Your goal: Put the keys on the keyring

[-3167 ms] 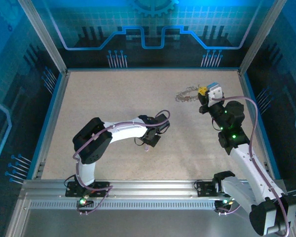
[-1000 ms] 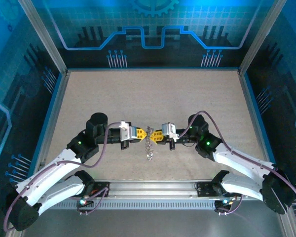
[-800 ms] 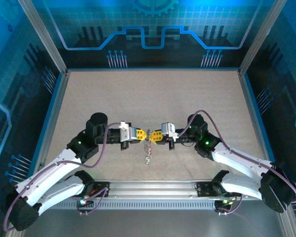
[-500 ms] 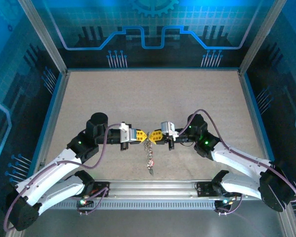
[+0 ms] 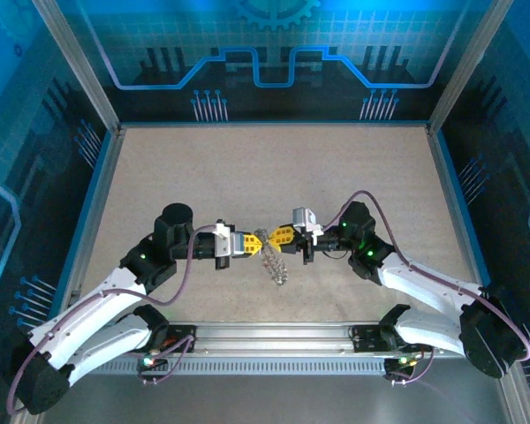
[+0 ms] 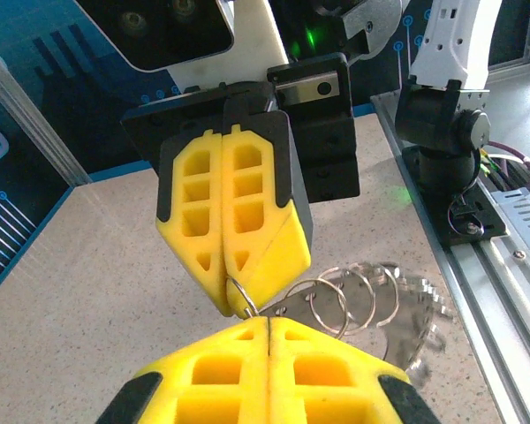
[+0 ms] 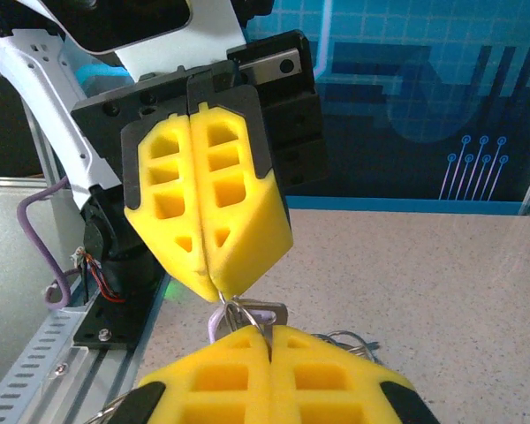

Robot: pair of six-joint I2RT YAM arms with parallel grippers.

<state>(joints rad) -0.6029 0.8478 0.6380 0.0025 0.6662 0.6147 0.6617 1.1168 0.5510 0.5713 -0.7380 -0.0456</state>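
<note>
The keys [image 5: 276,265] are a small bunch of thin silver keys on shiny wire rings. The bunch hangs in a short string with its top ring held up. It is over the table [image 5: 159,177], nearer the near edge, about halfway between the left and right edges.

Yellow with grid-like cut-outs on left gripper [image 5: 261,238] and right gripper [image 5: 271,237]; silver-grey on keys [image 5: 276,265]; speckled beige table [image 5: 247,168] under keys; blue circuit-line wall [image 5: 265,53] beyond keys.
</note>
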